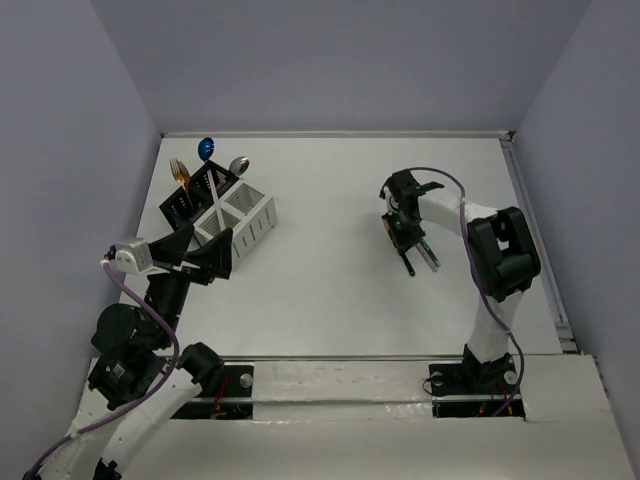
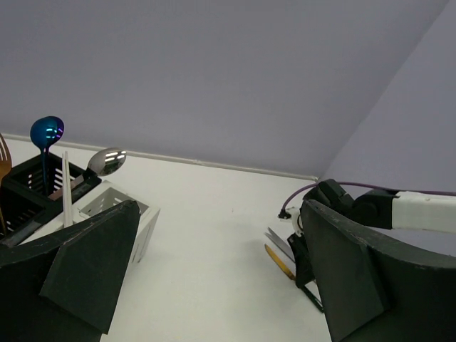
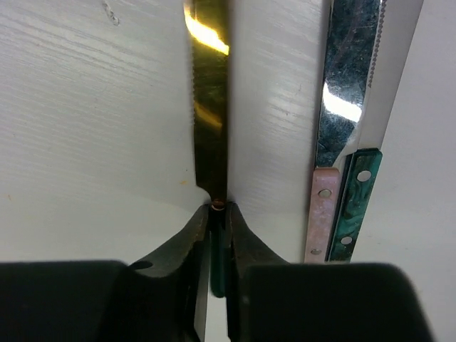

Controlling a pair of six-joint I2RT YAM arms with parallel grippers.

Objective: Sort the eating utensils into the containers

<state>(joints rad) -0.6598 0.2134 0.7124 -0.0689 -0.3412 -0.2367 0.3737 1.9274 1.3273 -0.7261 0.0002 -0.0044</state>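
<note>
Pale lavender walls enclose a white desk (image 1: 330,300), with two perforated caddies at its far left: a black caddy (image 1: 188,203) and, touching it on the right, a white caddy (image 1: 252,215). A blue spoon (image 1: 206,149), a gold fork (image 1: 179,172) and a silver spoon (image 1: 239,164) stand upright in the black one, and white chopsticks (image 1: 213,206) lean where the two caddies meet. The left fingers (image 1: 212,245) hover just in front of the caddies, spread wide and holding nothing. Well apart, on the right half of the desk, the right fingers (image 3: 217,214) are pinched on the green handle of a gold-bladed knife (image 3: 210,107) lying flat. Just beside it lie a pink-handled knife (image 3: 322,214) and a green-handled knife (image 3: 354,206), side by side and touching, both with silver blades.
</note>
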